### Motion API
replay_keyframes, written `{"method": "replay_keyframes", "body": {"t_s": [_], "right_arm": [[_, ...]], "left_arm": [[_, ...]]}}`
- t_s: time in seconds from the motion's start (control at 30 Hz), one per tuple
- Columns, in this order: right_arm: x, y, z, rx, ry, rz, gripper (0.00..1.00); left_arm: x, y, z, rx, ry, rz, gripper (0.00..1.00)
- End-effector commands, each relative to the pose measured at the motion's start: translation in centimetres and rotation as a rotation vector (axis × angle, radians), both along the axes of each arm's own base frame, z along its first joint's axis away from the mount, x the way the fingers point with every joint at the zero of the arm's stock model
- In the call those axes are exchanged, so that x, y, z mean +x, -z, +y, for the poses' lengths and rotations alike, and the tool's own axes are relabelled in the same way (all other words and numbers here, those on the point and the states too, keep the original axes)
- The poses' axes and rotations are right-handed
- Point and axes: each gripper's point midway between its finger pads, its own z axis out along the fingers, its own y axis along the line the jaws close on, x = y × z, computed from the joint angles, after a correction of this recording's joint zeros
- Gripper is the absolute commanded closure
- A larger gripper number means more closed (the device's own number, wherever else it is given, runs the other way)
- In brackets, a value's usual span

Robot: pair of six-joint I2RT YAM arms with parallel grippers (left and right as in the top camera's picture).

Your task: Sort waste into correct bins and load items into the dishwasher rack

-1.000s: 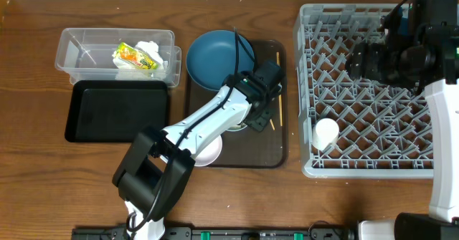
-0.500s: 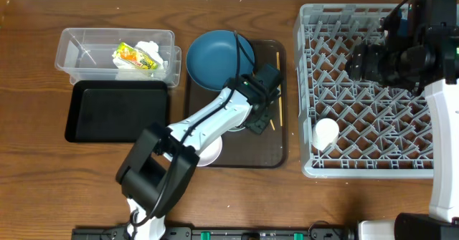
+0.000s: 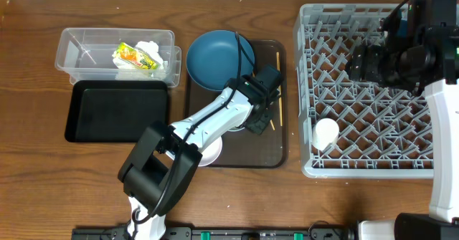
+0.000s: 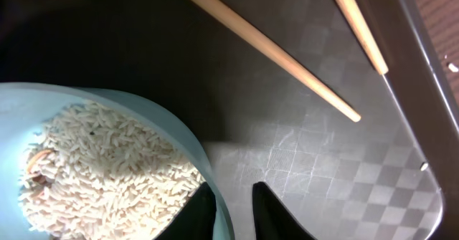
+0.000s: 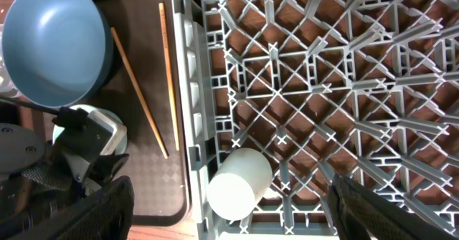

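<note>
My left gripper [image 3: 256,118] is over the dark brown tray, and its fingers [image 4: 233,211] are closing on the rim of the light blue bowl [image 4: 107,161], one inside and one outside. The bowl holds whitish rice scraps [image 4: 100,168]. Two chopsticks [image 4: 272,61] lie beside it on the tray. The dark blue plate [image 3: 219,59] sits at the tray's back and the white bowl [image 3: 208,154] at its front. The clear tub [image 3: 86,50] holds the snack wrapper [image 3: 135,56] and tissue [image 3: 152,50]. The black tray [image 3: 118,111] lies in front of it. My right gripper [image 3: 373,61] hangs open and empty above the grey rack [image 3: 373,89], where the white cup [image 5: 240,183] lies.
The dark brown serving tray [image 3: 272,147] lies between the bins and the rack. The left arm crosses over the white bowl and the tray's front. The rack's near wall [image 5: 197,89] stands close to the chopsticks [image 5: 168,75].
The left arm's elbow has shifted slightly right. The left gripper has stayed at the light blue bowl. The right arm has not moved.
</note>
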Motion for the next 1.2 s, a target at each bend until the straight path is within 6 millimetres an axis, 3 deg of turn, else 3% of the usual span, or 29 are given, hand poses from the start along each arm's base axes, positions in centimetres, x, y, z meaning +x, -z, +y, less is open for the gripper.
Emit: {"method": "replay_keyframes", "body": {"t_s": [0.0, 0.33, 0.57, 0.7, 0.97, 1.17], "right_arm": [[0.1, -0.2, -0.1, -0.011, -0.015, -0.007, 0.15], [0.0, -0.2, -0.4, -0.026, -0.011, -0.004, 0.15], [0.1, -0.2, -0.5, -0.034, -0.008, -0.006, 0.15], [0.1, -0.2, -0.5, -0.034, -0.007, -0.007, 0.16], [0.1, -0.2, -0.5, -0.033, -0.007, -0.008, 0.15], [0.1, -0.2, -0.5, -0.033, -0.008, -0.010, 0.15]], "left_arm": [[-0.3, 1.1, 0.3, 0.022, 0.009, 0.020, 0.93], [-0.1, -1.0, 0.0, 0.011, -0.007, 0.013, 0.94], [0.0, -6.4, -0.5, -0.079, -0.041, -0.040, 0.94], [0.5, -10.1, 0.3, -0.145, -0.104, -0.098, 0.94], [1.4, -15.3, 6.1, -0.224, -0.284, -0.130, 0.94], [2.8, -15.8, 12.6, -0.268, -0.472, -0.069, 0.94]]}}
